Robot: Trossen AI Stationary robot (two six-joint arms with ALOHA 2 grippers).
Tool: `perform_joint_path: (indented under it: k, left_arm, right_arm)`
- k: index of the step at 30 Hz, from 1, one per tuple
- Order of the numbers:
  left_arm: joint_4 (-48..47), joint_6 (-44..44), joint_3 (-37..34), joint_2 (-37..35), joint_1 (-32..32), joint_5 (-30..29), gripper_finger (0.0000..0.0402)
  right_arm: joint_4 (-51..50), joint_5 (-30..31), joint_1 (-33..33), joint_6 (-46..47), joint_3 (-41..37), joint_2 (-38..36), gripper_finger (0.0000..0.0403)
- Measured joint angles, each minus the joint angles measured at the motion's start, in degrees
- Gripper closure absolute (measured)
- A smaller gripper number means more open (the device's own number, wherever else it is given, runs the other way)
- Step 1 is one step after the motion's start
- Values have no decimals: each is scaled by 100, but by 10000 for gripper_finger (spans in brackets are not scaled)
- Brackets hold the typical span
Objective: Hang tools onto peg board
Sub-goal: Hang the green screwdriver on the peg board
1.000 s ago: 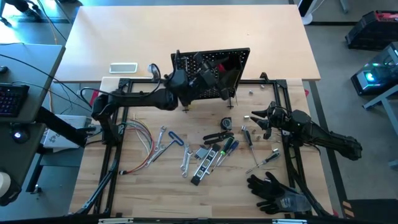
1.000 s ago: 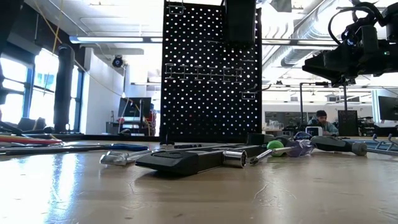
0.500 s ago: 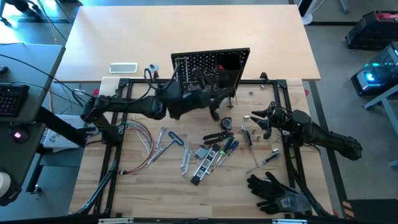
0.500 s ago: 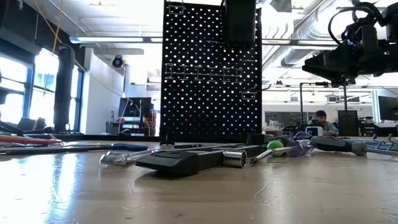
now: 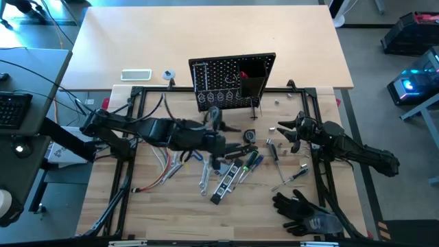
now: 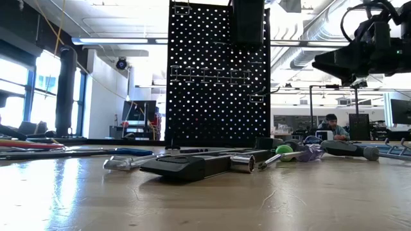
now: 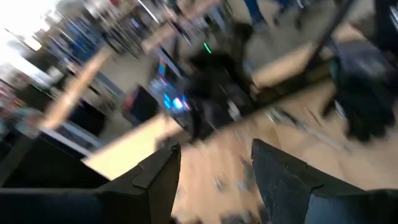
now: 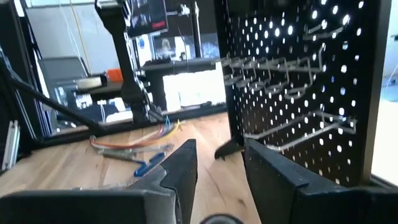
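While left gripper (image 5: 221, 145) hovers over tools (image 5: 233, 167), both jaws open, empty.

peg board (image 5: 232, 82): black, upright | tools (image 5: 236, 165): scattered flat on table before it

My arms (image 5: 137, 128) are showing dark, jointed segments with black cables looping alongside; my fingers (image 8: 177, 171) are looking matte black, angular, wedge-shaped.
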Motion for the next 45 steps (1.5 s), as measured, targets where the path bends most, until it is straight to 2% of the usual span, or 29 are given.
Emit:
perform_joint_path:
  k: [2,6,10,13,19,22,30,33,39,45]
  left_arm:
    - [-172,-261,-158,-12,0,0,213]
    - [-338,-613,-640,4,67,13,213]
    - [-213,-869,-1247,2,196,105,213]
    - [-25,-1112,-1725,2,336,266,213]
    - [1142,-1632,-2816,2,613,810,213]
    - [1751,-1793,-3303,2,721,841,213]
    - [2396,-2035,-3883,2,950,845,213]
    - [2473,-2089,-3947,2,984,940,213]
    - [2447,-2123,-3995,2,987,976,213]
    - [2443,-2123,-3995,2,987,976,213]
  right_arm:
    - [188,-1,2,111,0,4,275]
    - [508,-315,2,1446,0,2,275]
    - [492,-1047,8,1652,0,76,275]
    - [395,-1322,58,1631,0,284,275]
    - [734,-1323,395,851,0,970,275]
    - [1157,-1295,500,674,13,1382,275]
    - [1143,-1244,773,112,865,2642,275]
    - [786,-1223,874,-289,1357,3226,275]
    - [-651,-786,950,-1104,2266,4570,275]
    - [-1026,-522,951,-1967,2662,5927,275]
